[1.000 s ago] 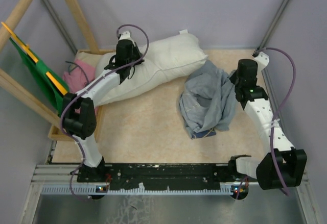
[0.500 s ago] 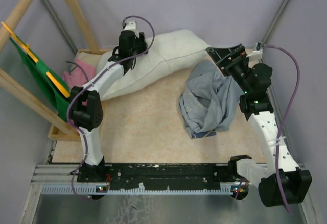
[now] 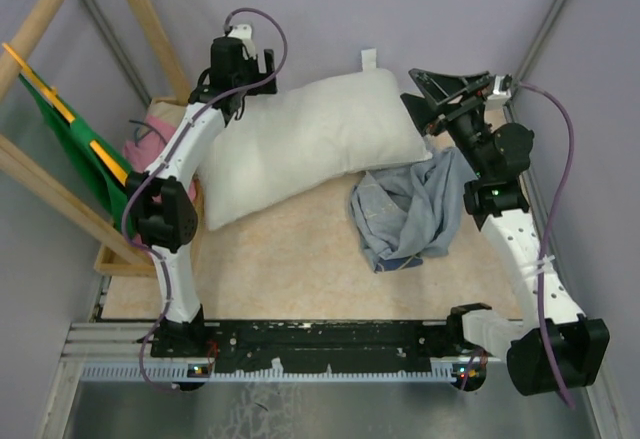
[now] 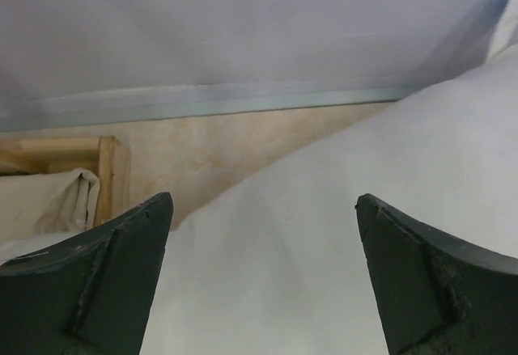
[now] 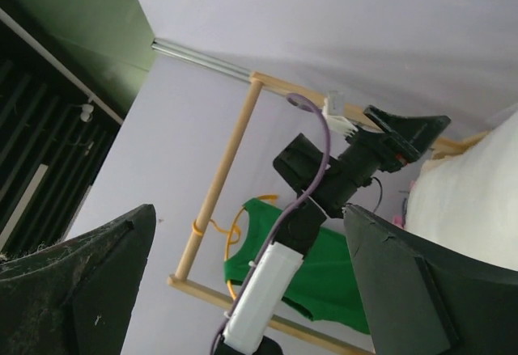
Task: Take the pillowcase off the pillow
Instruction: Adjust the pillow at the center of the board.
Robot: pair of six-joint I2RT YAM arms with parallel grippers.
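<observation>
Beside pillow (image 3: pixel 310 144): crumpled pillowcase (image 3: pixel 405 209); pink cloth (image 3: pixel 152 144) at opposite end.

The pillow (image 3: pixel 310 144) has settled flat as the left end effector (image 3: pixel 258 69) lifted off it and the right end effector (image 3: pixel 432 97) rose.

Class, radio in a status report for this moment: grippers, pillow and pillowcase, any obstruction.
Left gripper open, over pillow. Right gripper open, held high, empty. Pillowcase off, crumpled beside the bare pillow. Nothing seen blocking.

Tan table (image 3: pixel 280 249) has the white pillow (image 3: pixel 310 139) lying across the upper middle, with the blue-grey pillowcase (image 3: pixel 405 214) crumpled right of centre, against its lower right corner.
</observation>
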